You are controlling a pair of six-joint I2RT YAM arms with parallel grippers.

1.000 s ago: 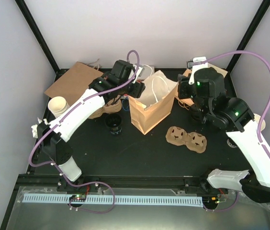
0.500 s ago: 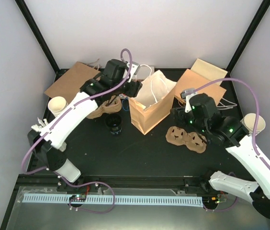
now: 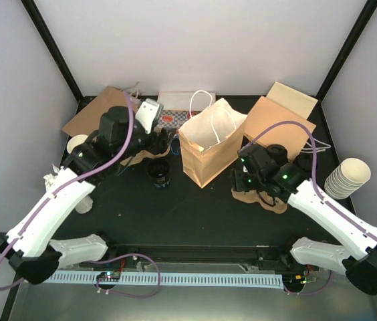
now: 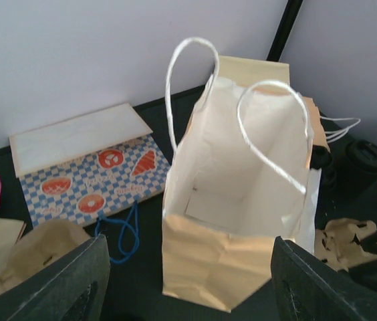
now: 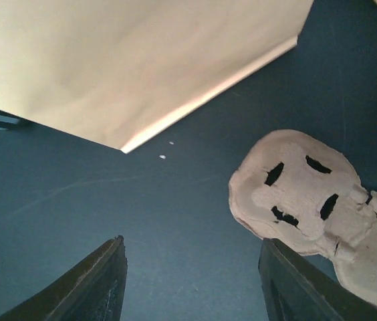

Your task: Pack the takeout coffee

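Left tool [image 4: 187, 284]: jaws spread wide with nothing between them; it hangs to the left of the paper bag, looking at the bag's open mouth.
Right tool [image 5: 192, 281]: jaws apart and empty, low over bare bench beside the bag's lower right corner.
Stack of black cup lids: standing on the bench left of centre, just beside the bag's left side and touched by neither tool.
Further stacks of lids: two black lids show past the bag's right side, toward the far right of the bench; the top view mostly hides them behind the right arm.
Paper bag [image 3: 208, 144]: kraft, upright, mouth open, white cord handles standing up; it sits mid-bench toward the far edge, and the inside that shows is bare paper.
Right cup carrier [image 5: 302, 194]: brown pulp, lying flat right of the bag, partly under the right arm, near the right tool.
Left cup carrier [image 3: 150, 154]: brown pulp, left of the bag, largely covered by the left arm.
Checkered pastry bag [image 4: 95, 184]: blue and white with doughnut prints, flat at the far edge behind the left tool.
Stack of cream paper cups [image 3: 346, 177]: lidless, standing upright at the right edge.
Flat brown bags [image 3: 98, 114]: lying at the far left corner, and more at the far right corner.
Bench [image 3: 195, 214]: black; its near half is bare apart from the arms.
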